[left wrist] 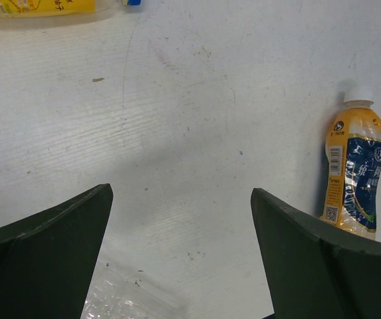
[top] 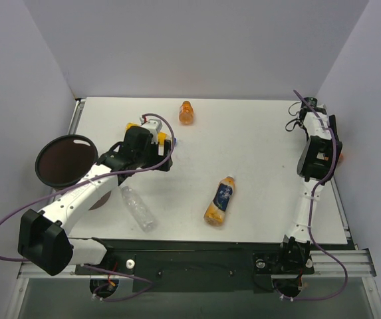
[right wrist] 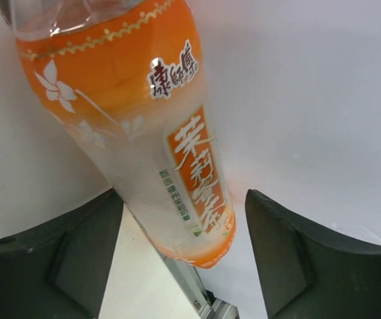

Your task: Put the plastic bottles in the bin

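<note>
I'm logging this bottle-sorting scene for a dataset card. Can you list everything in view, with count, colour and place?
bin: one, dark brown, round, at the table's left edge
squat bottle: one, orange, far middle of the table
blue-labelled bottle: one, orange, white cap, lying near the table's centre
clear bottle: one, transparent, lying beside the left arm
yellow bottle: one, lying just beyond the left gripper, mostly hidden from above
orange-labelled bottle: one, clear and orange, at the right edge between the right gripper's fingers
table: one, white
left gripper: one, dark, open, over bare table
right gripper: one, dark, open around the orange-labelled bottle
</note>
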`<state>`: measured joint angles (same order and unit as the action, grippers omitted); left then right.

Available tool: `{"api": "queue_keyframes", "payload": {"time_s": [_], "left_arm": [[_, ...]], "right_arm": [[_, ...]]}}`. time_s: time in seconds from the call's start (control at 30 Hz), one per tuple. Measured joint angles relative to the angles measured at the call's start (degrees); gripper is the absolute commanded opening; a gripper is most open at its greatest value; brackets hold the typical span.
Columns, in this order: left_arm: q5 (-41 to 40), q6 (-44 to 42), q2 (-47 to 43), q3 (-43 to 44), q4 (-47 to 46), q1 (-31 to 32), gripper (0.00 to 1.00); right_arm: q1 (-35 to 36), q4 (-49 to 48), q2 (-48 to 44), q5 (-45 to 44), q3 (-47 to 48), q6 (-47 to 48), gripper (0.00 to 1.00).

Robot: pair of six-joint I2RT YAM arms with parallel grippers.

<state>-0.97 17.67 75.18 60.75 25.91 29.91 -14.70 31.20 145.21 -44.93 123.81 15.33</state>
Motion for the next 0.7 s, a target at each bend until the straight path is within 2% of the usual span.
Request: {"api": "queue_keyframes", "payload": {"time_s": [0.2,0.37,0.63,0.7], "left_arm": [[0.04,-0.02,0.57,0.48,-0.02,0.0,0.97],[0.22,-0.02,1.16,0.76,0.0,0.0,0.97],[0.85,0.02,1.77,0.85,-0.02,0.0,0.97],[1.29,0.02,1.92,0.9,0.0,0.0,0.97]], "right_arm": [[0.11,0.17,0.0,0.98,-0.02,-0.26,0.52],[0.13,0.2,0.0,1.66,-0.13,-0.39,0.37],[0.35,-1.01,-0.02,0.63,-2.58,-0.46,0.3],[0.72,-1.9,-0.07,-0.59,-3.5,-0.46,0.18]]}}
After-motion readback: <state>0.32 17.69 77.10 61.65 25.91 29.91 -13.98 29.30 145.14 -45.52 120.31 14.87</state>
